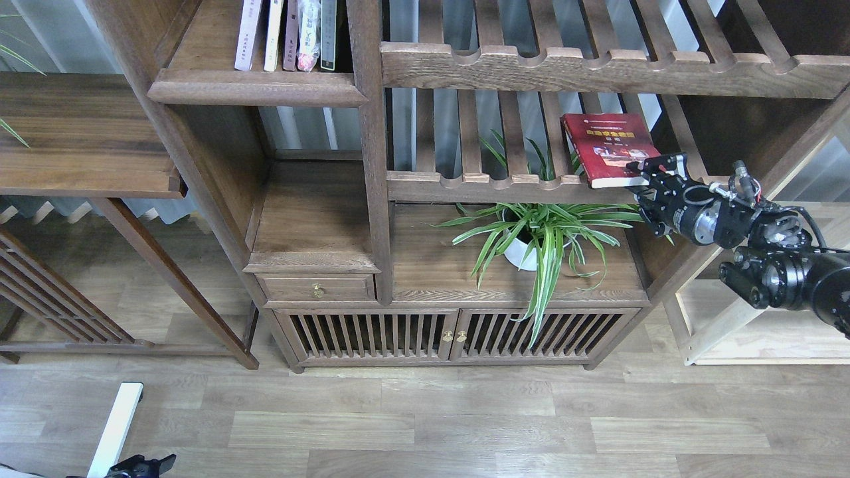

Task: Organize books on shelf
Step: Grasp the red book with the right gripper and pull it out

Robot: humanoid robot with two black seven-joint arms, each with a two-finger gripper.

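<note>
One book, one thin grip

One red book [607,149] lies on the slatted rack [505,182], cover up, its near edge jutting past the scalloped front rail. The right gripper [643,174] sits at the book's near right corner, one finger over the cover and the other seemingly below, so it looks pinched on that corner, though the lower finger is partly hidden. The left gripper barely shows, low at the frame's bottom edge, and I cannot tell its state.

The target shelf [255,86], a solid board with a rounded lip, stands well up and left of the red book, across a thick upright post [372,153]. Several standing books [285,33] already fill its right part.

Risks, as I judge them:
- A corner hold on a thin paperback may let it droop or twist once lifted off the rack.
- If the grip slips, the book would drop onto the potted plant [541,232] directly below it.
- Dragging it out could snag its far edge on the slats.
- Carrying it leftward, the book may strike the post.
</note>
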